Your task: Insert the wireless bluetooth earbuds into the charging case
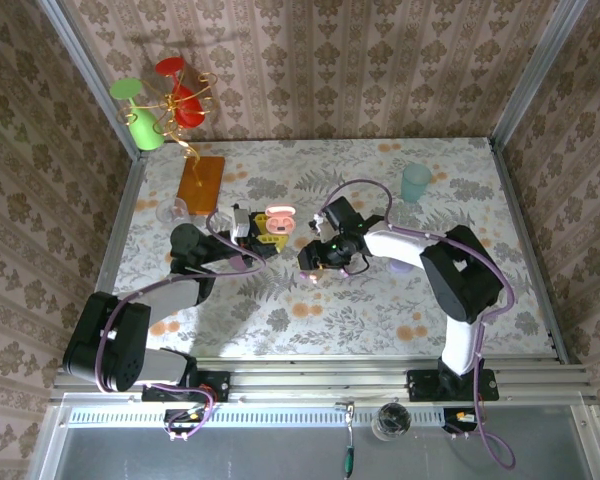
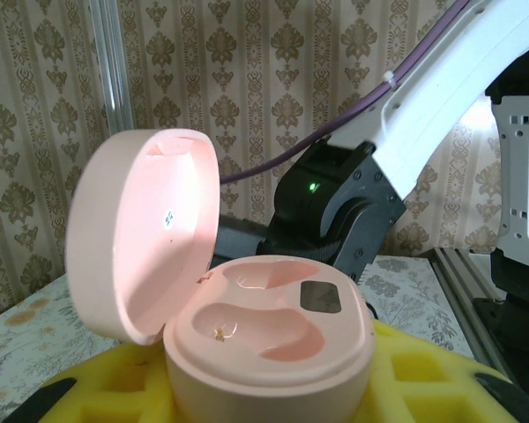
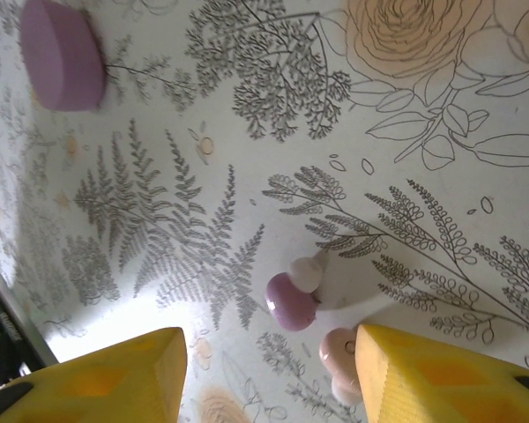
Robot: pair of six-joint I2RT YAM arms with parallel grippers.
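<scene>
Two YAM arms meet mid-table over floral tablecloth (image 1: 280,320), damask wallpaper (image 1: 380,60) walls all round.
Left gripper (image 1: 270,238) reaches forward, jaws clamped on open pink charging case (image 2: 273,339), its base cut off at frame bottom. Right gripper (image 3: 269,344) points down, jaws spread; lilac earbud (image 3: 291,302) lies between them, pink earbud (image 3: 338,352) just beside one jaw, contact unclear. Lilac case (image 3: 62,53) well beyond.

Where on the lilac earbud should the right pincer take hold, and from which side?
Take the lilac earbud by its rounded glossy body, not the pale tip. Come straight down from above, the right pincer open astride it, since it lies low on the table. The pink earbud sits close by, so probably slip one finger between them.
</scene>
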